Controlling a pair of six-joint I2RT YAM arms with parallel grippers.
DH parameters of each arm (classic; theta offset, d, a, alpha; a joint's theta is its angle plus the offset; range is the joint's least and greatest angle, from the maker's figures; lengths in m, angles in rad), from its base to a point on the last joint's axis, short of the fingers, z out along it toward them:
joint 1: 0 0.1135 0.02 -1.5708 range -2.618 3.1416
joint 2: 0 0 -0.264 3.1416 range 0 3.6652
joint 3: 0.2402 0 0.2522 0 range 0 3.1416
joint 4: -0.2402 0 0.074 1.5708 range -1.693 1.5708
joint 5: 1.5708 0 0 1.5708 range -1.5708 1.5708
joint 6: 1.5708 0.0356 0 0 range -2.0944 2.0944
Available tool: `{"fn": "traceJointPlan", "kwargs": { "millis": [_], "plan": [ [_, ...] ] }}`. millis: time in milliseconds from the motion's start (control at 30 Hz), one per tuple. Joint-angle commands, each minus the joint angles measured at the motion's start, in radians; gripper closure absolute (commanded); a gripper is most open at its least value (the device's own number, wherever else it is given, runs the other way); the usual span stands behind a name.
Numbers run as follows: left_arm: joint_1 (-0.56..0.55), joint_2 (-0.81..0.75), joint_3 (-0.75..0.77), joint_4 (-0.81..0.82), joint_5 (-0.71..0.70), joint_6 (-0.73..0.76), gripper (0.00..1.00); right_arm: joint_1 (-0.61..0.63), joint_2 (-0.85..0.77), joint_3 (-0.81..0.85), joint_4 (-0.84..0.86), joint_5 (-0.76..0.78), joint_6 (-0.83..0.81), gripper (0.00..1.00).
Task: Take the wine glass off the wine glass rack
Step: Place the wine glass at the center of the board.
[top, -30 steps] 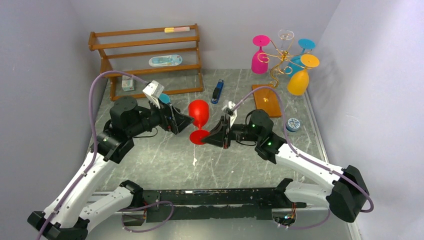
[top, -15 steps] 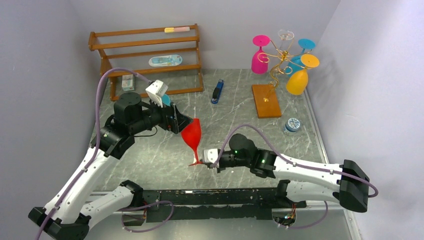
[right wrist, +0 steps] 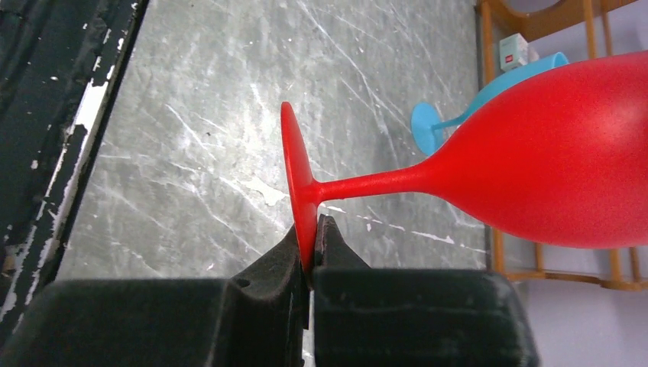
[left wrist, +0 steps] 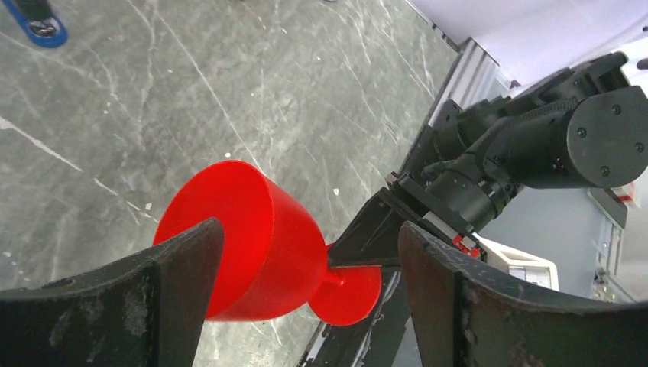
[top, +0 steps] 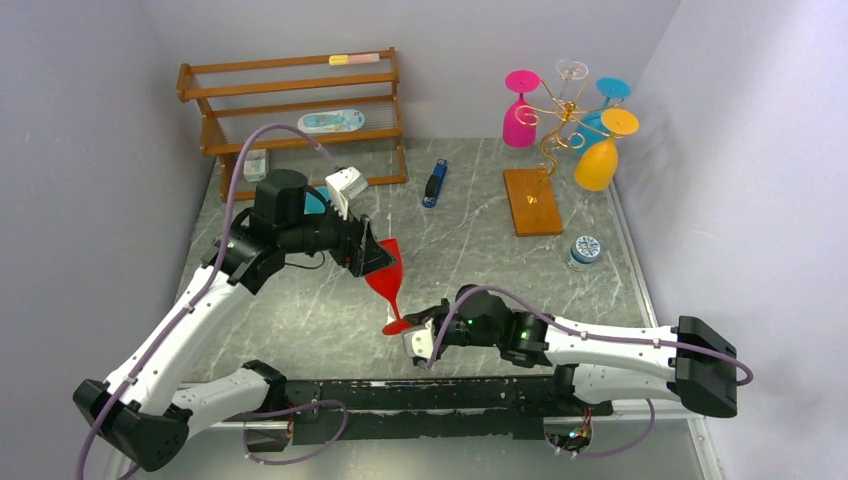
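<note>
Now, from above, the red glass point(top: 386, 272) is nowhere near the rack point(top: 532, 203). The rack stands at the far right of the desk point(top: 300, 320) with pink, clear, blue and orange glasses hanging on it. A second ago the red glass stood farther out, mid-desk, between the two arms. Since then the right arm has drawn back toward the near edge and taken the foot with it, so the glass now leans, foot near and bowl farther and to the left. The left pincer point(top: 370, 260) has followed and sits at the bowl, and the right pincer point(top: 413, 336) is at the foot. I judge that the lift off the rack is done for this glass, and that a handover or a set-down remains.

The left wrist view adds what the top cannot show. The left pincer is spread wide, with one finger point(left wrist: 115, 306) touching or just beside the bowl and the other point(left wrist: 489, 306) apart from it. It is not gripping.

The right wrist view shows the right pincer pressed together on the rim of the foot, the only hold on the glass. Whether the foot touches the desk I cannot tell. Behind the bowl a blue glass point(right wrist: 527, 70) stands before the wooden shelf point(right wrist: 565, 277); from above the left arm hides nearly all of it.
</note>
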Motion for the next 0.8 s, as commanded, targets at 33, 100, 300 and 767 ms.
{"fn": "traceJointPlan", "kwargs": {
  "millis": [33, 100, 300, 767],
  "plan": [
    [-0.005, 0.045, 0.038, -0.051, 0.123, 0.045, 0.17, 0.01, 0.001, -0.015, 0.034, 0.006, -0.093, 1.0],
    [-0.007, 0.046, 0.045, -0.071, 0.144, 0.063, 0.22, 0.01, 0.007, -0.015, 0.022, 0.011, -0.101, 1.0],
    [-0.007, 0.084, 0.078, -0.201, 0.202, 0.189, 0.41, 0.01, -0.003, -0.034, 0.018, 0.046, -0.125, 1.0],
    [-0.035, 0.185, 0.099, -0.363, 0.237, 0.36, 0.72, 0.01, 0.003, -0.076, 0.051, 0.116, -0.19, 1.0]
  ]
}}
